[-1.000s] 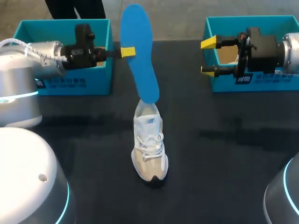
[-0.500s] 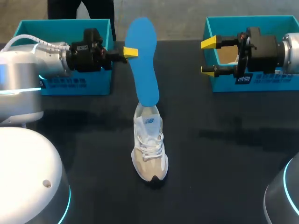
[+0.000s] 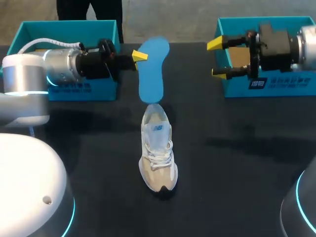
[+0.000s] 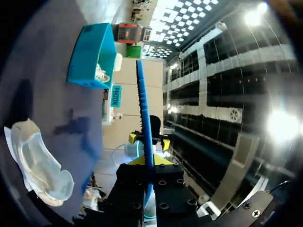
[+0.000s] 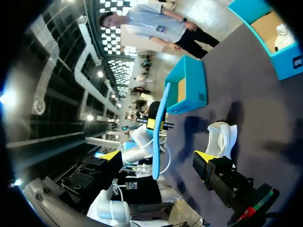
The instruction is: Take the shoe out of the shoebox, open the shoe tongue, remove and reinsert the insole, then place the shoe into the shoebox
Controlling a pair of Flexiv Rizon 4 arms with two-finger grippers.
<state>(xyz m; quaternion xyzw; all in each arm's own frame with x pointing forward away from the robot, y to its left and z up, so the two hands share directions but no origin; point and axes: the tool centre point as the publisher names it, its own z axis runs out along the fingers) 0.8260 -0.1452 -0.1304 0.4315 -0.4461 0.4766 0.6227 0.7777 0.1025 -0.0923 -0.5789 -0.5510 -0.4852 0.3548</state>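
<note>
A blue insole [image 3: 152, 70] hangs in the air over the heel of the white and beige shoe [image 3: 158, 154], which stands upright on the black table [image 3: 232, 173]. My left gripper [image 3: 139, 56] is shut on the insole's edge, coming in from the left. In the left wrist view the insole [image 4: 144, 118] shows edge-on between the fingers of that gripper [image 4: 149, 161], with the shoe [image 4: 40, 165] off to one side. My right gripper [image 3: 217, 59] stands open and empty in front of the right shoebox [image 3: 296, 89]. From the right wrist, its gripper [image 5: 157, 156] faces the insole [image 5: 159, 118] and shoe [image 5: 222, 137].
A second teal shoebox [image 3: 101, 91] stands at the back left, behind my left arm. The right shoebox holds a white shoe [image 3: 242, 58]. Open black table surface lies on both sides of the shoe and in front of it.
My left arm has swung further to the right and turned the insole, whose upper end has tipped down and away. The right gripper has risen slightly and stays open.
</note>
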